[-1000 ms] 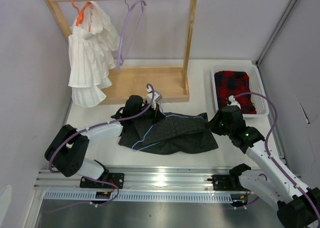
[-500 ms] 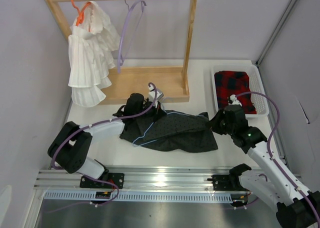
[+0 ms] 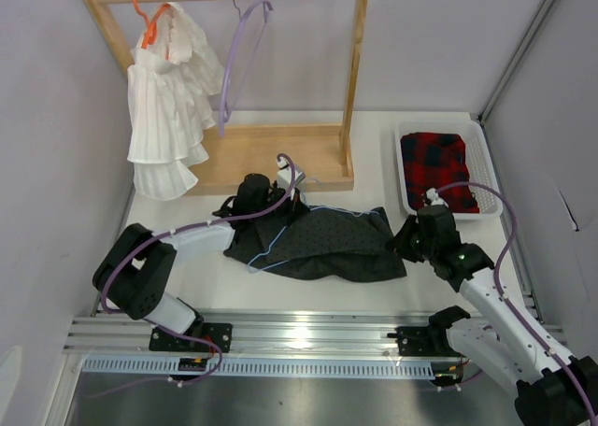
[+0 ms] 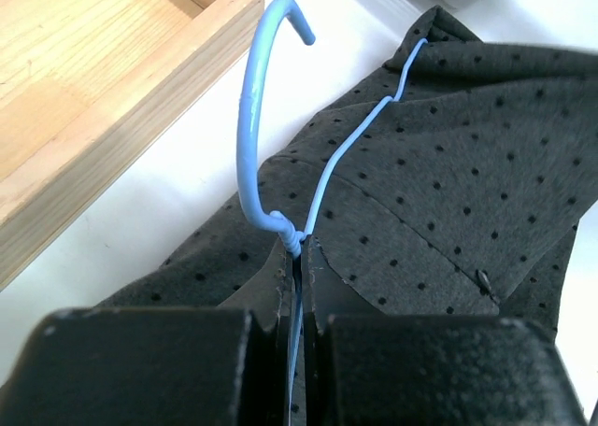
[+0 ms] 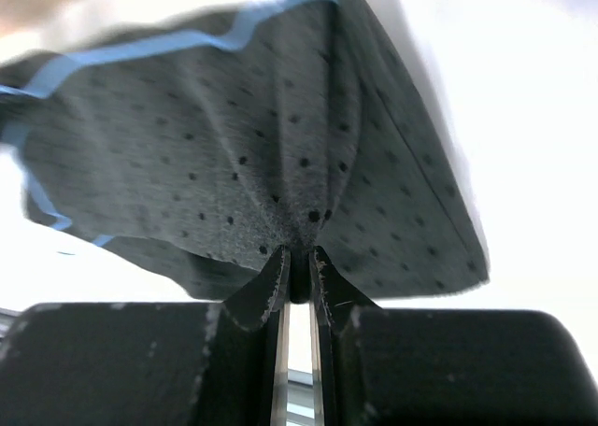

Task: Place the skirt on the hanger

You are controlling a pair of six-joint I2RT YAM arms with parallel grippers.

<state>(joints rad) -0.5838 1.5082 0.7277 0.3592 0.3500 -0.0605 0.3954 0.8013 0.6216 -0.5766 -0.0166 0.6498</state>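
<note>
With left jaws clamped on the hanger (image 4: 244, 118) at its neck and right jaws pinching the skirt (image 5: 187, 155), I should draw fabric taut, steadying the wire.

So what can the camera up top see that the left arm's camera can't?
Only the top camera shows the white pleated garment on its orange hanger, the lilac hanger, the red-and-black plaid cloth in the white basket, and the right tool. Only the left wrist camera shows, close up, the left tool shut on the twisted neck of the thin light-blue wire hanger. Both show that hanger, the dark grey dotted fabric skirt and the wooden rack base.
</note>
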